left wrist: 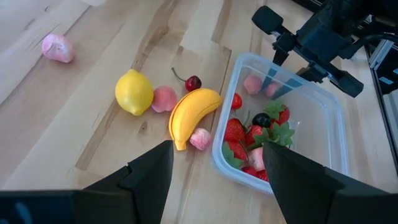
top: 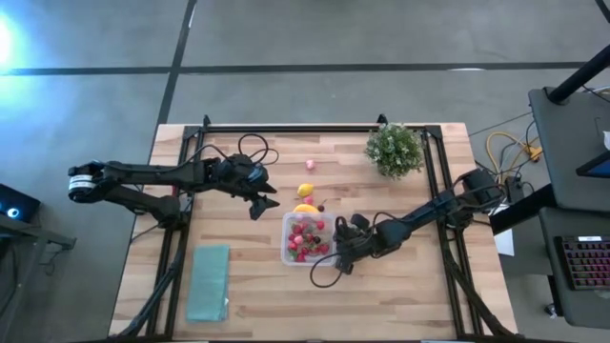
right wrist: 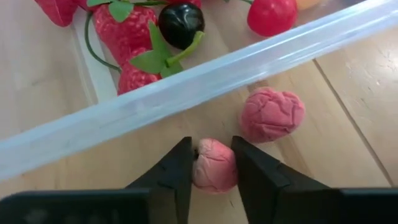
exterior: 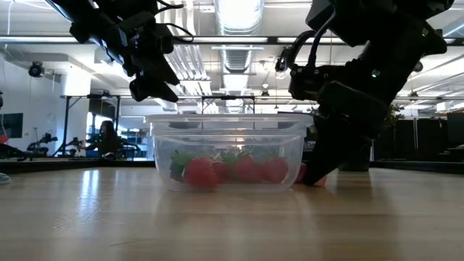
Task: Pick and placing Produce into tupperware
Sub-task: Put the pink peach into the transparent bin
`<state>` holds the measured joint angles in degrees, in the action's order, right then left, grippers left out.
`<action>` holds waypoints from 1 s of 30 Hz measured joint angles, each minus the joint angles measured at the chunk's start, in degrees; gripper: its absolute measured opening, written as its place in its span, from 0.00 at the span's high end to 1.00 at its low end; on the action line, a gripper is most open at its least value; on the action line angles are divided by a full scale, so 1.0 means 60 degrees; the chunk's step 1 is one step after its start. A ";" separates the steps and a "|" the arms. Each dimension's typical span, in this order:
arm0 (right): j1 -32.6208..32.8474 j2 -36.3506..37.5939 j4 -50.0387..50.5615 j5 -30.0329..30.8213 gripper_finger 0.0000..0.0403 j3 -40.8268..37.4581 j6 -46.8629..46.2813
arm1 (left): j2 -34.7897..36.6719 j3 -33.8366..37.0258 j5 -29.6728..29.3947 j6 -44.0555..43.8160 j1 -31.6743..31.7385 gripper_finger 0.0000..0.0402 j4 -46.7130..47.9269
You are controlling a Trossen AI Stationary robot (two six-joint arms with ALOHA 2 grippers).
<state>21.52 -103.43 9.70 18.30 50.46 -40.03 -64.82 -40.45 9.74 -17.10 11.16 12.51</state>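
The clear tupperware [top: 307,238] stands mid-table and holds red strawberries [left wrist: 249,134] and a dark cherry. My right gripper [right wrist: 212,146] is down at the table just outside the box's right wall, shut on a small pink piece [right wrist: 214,167]. A second pink piece [right wrist: 272,114] lies beside it on the wood. Behind the box lie a yellow lemon [left wrist: 134,92], a banana [left wrist: 189,113], a cherry and small pink pieces. My left gripper [left wrist: 217,168] hangs open above the table, left of the box. My right gripper pinches the small pink piece by its two sides [right wrist: 200,168] between its two fingers. The fingers slant down at it from the table's right. The piece sits low at the table, close to the tupperware's outer wall [right wrist: 186,87]; whether it is lifted clear I cannot tell.
A green potted plant [top: 394,150] stands at the far right. A teal cloth [top: 208,281] lies near the front left. One more pink piece [top: 310,165] lies toward the far edge. Black frame rails run along the table's left and right sides.
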 joint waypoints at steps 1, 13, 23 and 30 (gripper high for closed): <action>0.0000 0.0031 0.0035 -0.0007 0.78 -0.0004 -0.0018 | 0.0000 0.0000 0.0000 0.0000 0.0000 0.42 0.0000; 0.0373 0.1961 0.2821 -0.0113 0.81 0.1081 -0.1279 | 0.0004 0.0000 0.0004 0.0000 0.0000 0.42 -0.0013; -0.0677 0.1127 0.2722 -0.1241 0.75 0.2797 0.0077 | 0.0004 0.0011 0.0004 0.0000 0.0000 0.42 -0.0007; -0.0838 -0.0333 0.3016 -0.1799 0.59 0.4142 0.0201 | -0.0066 0.0014 0.0000 -0.0072 0.0003 0.42 0.0007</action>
<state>16.49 -105.43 27.79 7.51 75.31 -38.83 -65.21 -40.36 9.74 -17.54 11.18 12.56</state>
